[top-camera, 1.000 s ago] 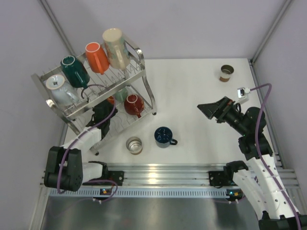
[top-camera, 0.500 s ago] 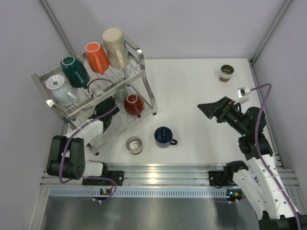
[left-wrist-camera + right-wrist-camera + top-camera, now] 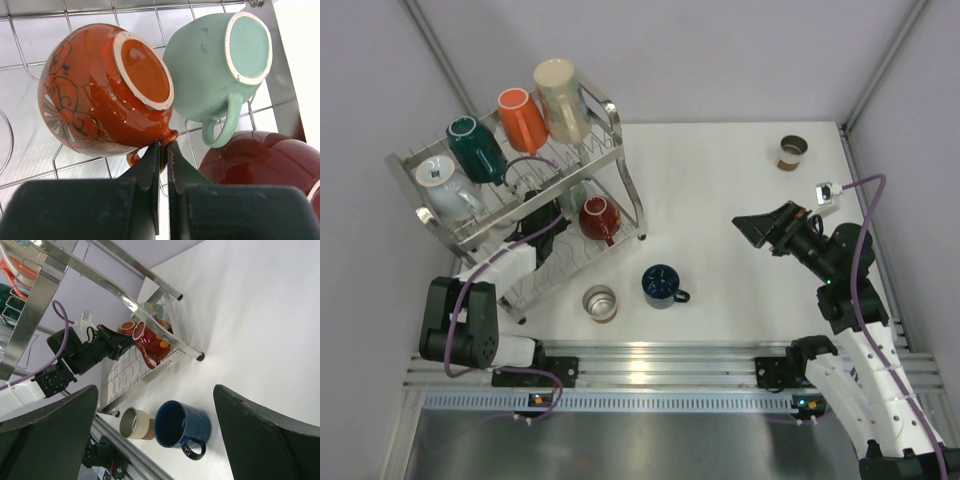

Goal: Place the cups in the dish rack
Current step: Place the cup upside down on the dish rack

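Resting upturned on dish rack's (image 3: 617,152) lower tier, orange mug (image 3: 95,100) has left claw (image 3: 163,145) pinched shut on its handle; right claw (image 3: 748,232) agape.

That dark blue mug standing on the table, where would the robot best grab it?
Probably its rim, from straight above: the navy mug stands upright with its mouth open, so one finger could slip inside and one outside, away from the handle.
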`<state>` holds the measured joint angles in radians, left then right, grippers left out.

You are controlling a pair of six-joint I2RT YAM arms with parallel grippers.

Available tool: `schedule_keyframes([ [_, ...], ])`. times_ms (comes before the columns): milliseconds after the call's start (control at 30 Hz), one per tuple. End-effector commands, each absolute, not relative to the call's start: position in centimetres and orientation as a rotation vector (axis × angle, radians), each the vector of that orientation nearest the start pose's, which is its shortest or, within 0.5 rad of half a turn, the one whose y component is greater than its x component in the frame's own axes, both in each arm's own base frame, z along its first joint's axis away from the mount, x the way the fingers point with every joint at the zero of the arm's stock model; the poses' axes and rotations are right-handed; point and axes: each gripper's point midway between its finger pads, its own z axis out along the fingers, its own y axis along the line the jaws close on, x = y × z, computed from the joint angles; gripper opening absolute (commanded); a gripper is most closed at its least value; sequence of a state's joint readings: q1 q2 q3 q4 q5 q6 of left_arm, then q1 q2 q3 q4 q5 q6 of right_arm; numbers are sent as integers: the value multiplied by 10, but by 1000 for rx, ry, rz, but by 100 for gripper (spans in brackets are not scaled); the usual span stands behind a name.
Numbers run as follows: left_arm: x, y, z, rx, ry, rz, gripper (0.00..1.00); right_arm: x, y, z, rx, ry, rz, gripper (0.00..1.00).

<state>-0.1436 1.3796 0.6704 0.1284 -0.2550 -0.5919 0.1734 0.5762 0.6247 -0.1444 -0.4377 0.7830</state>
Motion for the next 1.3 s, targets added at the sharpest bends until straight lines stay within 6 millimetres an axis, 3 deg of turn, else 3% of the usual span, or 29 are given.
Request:
schedule_keyframes([
  [0, 379, -22, 92, -697, 2043, -122, 0, 236, 138, 307, 145, 1678, 1036, 99],
  [400, 378, -33, 122, -676, 1896, -286, 0, 236, 138, 311, 145, 1673, 1035, 99],
  [533, 374, -34, 119, -678, 1866, -343, 0, 235, 138, 313, 143, 1672, 1036, 99],
  [1267, 368, -46, 150, -572, 1675, -527, 0, 238, 138, 302, 156, 1693, 1039, 99],
])
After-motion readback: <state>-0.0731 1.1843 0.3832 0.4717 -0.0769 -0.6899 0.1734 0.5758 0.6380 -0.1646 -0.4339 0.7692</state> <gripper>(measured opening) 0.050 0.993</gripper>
